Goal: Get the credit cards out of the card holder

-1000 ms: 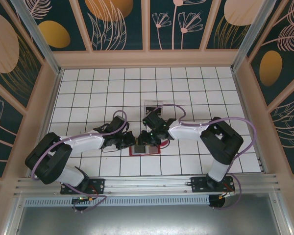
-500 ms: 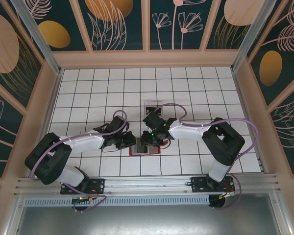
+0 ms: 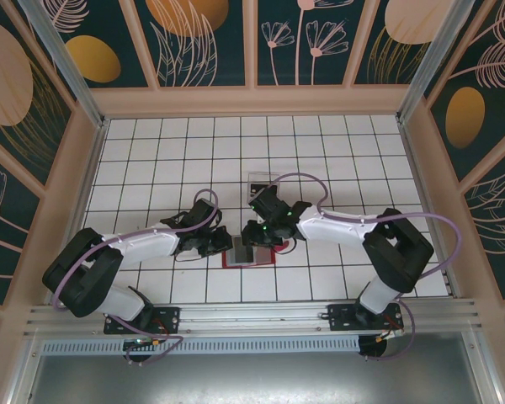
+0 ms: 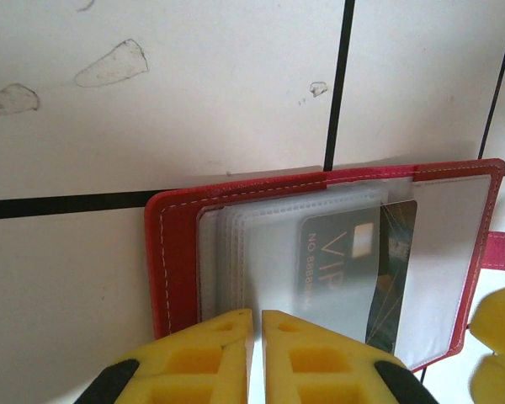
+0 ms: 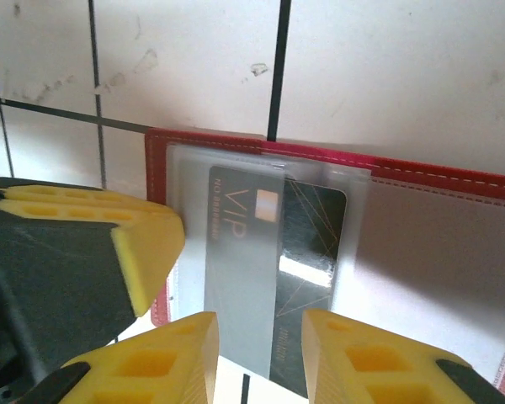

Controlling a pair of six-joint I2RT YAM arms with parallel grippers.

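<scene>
A card is already out: the card holder (image 3: 248,256) lies open on the bench (image 3: 320,151) with its other credit cards (image 5: 269,252) pocketed, the left claw (image 4: 257,316) clamped on a pocket (image 4: 236,252), the right claw (image 5: 261,320) apart above them.

Looks down on a white counter (image 3: 151,143), ruled into squares by thin black lines. Up close, bears a few pale scuff marks (image 4: 109,63) on the white. Closed in on the left, far and right sides by a pale wooden frame (image 3: 252,101), its ledge running along the far edge. Above that, set with dark teal wall panels (image 3: 227,50) painted with orange discs, cream ovals and thin pink leaves and flowers. At the two far corners, braced by slanting metal posts (image 3: 63,59). Along the near edge, bounded by a ribbed aluminium rail (image 3: 252,316), then a perforated strip (image 3: 278,345) and a dull grey surface (image 3: 252,379). Lit softly and evenly.
</scene>
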